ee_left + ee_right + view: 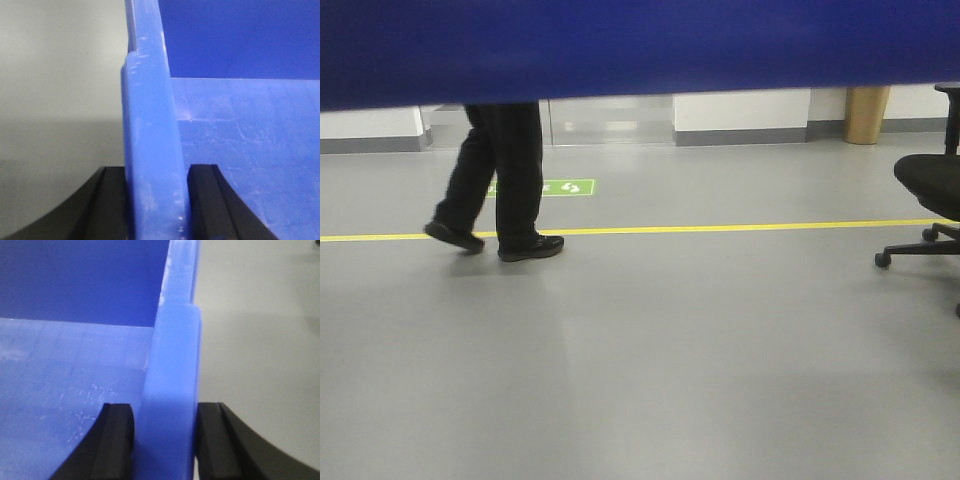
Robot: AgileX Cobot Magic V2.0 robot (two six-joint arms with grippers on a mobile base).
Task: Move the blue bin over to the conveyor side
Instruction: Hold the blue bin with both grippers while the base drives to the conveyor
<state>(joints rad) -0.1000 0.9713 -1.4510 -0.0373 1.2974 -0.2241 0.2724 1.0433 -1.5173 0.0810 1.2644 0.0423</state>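
Carry step, by the look of it: large glossy blue plastic bin [640,45] spans the top band of the front view, above grey floor [640,380]. Left gripper [157,200] and right gripper [165,440] each pinch a side rim, jaws narrow. Conveyor not in view. Next move needs level, synchronized travel.
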